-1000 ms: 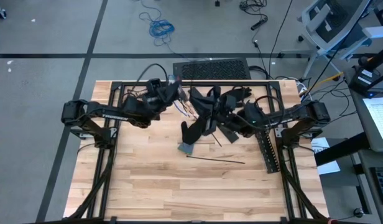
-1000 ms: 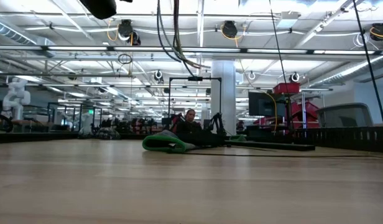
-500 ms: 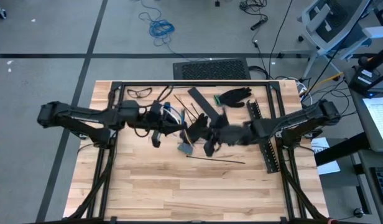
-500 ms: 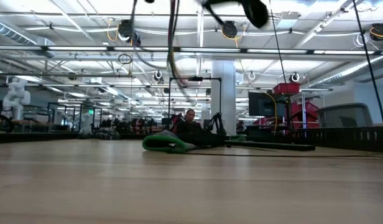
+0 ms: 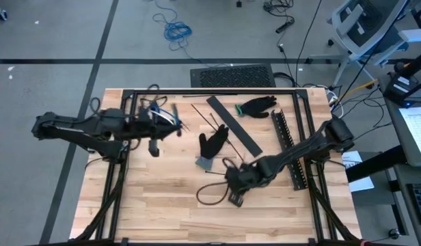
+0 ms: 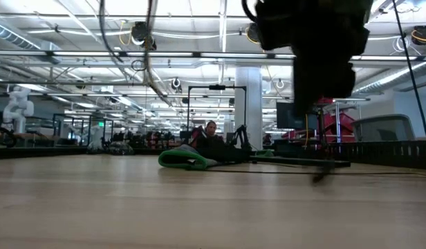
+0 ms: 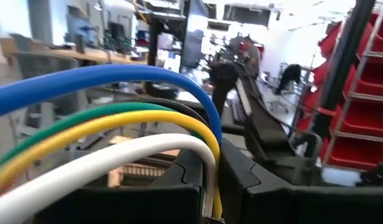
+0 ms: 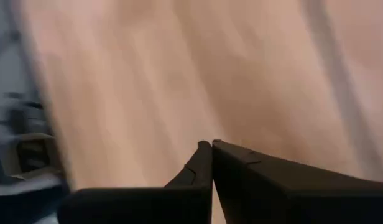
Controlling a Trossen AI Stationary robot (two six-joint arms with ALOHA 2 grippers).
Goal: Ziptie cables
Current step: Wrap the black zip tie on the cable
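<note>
Left hand (image 5: pixel 158 123) upper left of high frame, pinching cables (image 7: pixel 117 118). Right hand (image 5: pixel 236 196) lower centre above table (image 5: pixel 156 205), fingers pressed together.

Bright even overhead light from ceiling strips (image 6: pixel 75 55), soft shadows on surface (image 5: pixel 163 205); right wrist view heavily motion-blurred, left wrist view's cables (image 7: pixel 117 118) out of focus, background glare.

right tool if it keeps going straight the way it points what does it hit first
Most likely the bare table: the right tool, shut, points down at plain wood in its wrist view, with nothing between. From above it sits near the front middle, by a thin black loop. Depth is unclear.
</note>
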